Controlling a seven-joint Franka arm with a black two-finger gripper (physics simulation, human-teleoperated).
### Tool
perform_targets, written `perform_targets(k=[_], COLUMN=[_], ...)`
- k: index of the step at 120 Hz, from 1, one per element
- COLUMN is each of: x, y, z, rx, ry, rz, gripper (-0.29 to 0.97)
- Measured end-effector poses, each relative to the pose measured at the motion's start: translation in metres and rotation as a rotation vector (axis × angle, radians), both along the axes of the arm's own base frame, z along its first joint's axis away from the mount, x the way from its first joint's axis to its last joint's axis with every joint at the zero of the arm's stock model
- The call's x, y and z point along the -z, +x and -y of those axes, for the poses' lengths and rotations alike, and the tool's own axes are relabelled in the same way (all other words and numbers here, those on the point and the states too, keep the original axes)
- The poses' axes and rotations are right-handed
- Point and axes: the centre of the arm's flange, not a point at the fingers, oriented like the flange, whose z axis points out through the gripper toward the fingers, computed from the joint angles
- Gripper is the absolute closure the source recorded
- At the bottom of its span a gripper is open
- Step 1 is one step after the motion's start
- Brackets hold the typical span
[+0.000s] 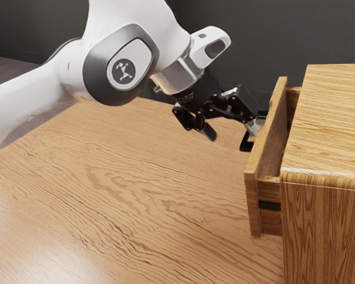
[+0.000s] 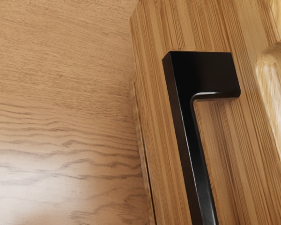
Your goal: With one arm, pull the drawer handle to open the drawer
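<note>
The wooden drawer front (image 1: 268, 139) stands a little way out from the cabinet (image 1: 328, 112), with a gap behind its top edge. Its black bar handle (image 1: 247, 144) sticks out on the side facing the arm. My gripper (image 1: 231, 131) hovers just in front of the drawer face. It is open: one finger (image 1: 207, 132) stands well clear of the handle and the other reaches close to it. In the wrist view, the handle (image 2: 193, 126) runs along the drawer front (image 2: 152, 98) right under my hand, its mounting block at one end.
The cabinet stands on a wide wooden table (image 1: 124, 195) at the exterior view's right. The table surface (image 2: 61, 103) stretches open toward the exterior view's left and front. A dark wall lies behind.
</note>
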Motion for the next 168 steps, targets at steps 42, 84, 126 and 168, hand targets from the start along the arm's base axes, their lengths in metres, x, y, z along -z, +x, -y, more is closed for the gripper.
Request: perform_targets(k=[42,84,126,168], x=[0.005,0.001,-0.020,-0.164], y=[-0.014,-0.029,-0.056,-0.095], z=[-0.037,-0.084,-0.114,-0.068], rx=[-0.074,-0.162,-0.214,-0.089], ry=[0.062,0.087,0.084,0.267], rz=[0.017,0.045,0.090,0.190], gripper=[0.00,0.00,0.00,0.00])
